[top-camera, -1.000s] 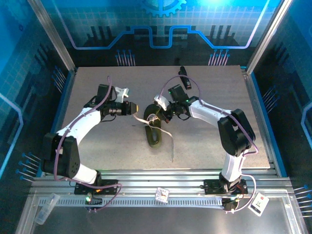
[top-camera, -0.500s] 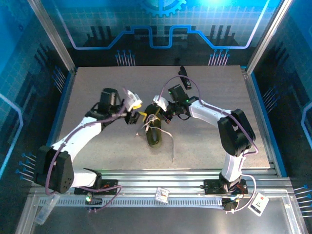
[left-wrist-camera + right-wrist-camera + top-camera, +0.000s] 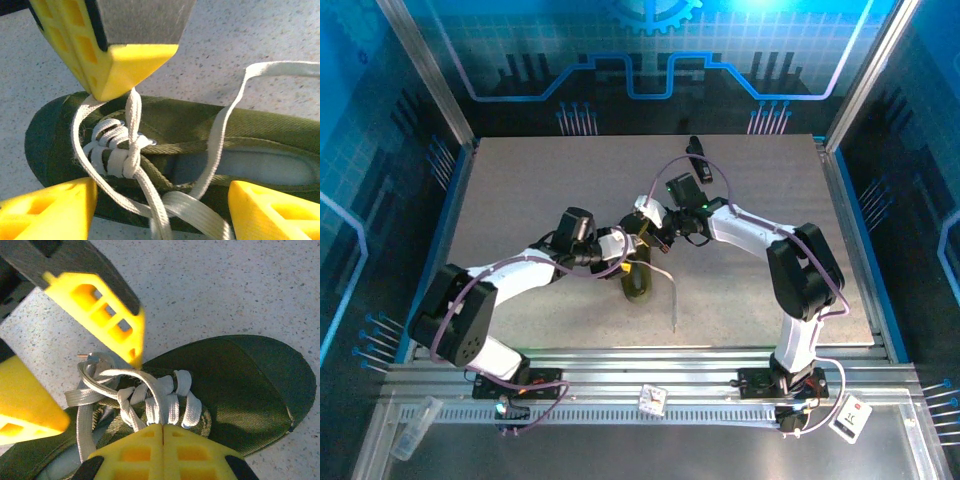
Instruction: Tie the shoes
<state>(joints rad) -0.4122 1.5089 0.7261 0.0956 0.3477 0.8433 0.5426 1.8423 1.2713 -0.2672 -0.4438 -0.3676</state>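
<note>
On the counter (image 3: 520, 200) lies the shoe (image 3: 638, 283): light, soft canvas, likely to slide. Its laces (image 3: 131, 150) are limp and thin; take one strand near the knot. Above the shoe's lacing, the right end effector (image 3: 162, 440) pinches a strand; the left end effector (image 3: 160, 210) straddles the shoe, released.

1. A grey speckled table (image 3: 520, 200) is recorded as the work surface; its fine dark flecks are seen close up from the left wrist (image 3: 240, 30).
2. A small black oblong object (image 3: 697, 157) is noted lying on the table near the far edge, right of centre.
3. A back panel (image 3: 520, 60) is observed behind the table, printed with blue line graphics and a gear emblem.
4. A ribbed aluminium rail (image 3: 720, 385) is found along the near edge; a small white square item (image 3: 652, 400) is seen on it.
5. A white tag (image 3: 851, 415) with a red mark is noted at the near right, and a translucent oblong item (image 3: 415, 427) at the near left.
</note>
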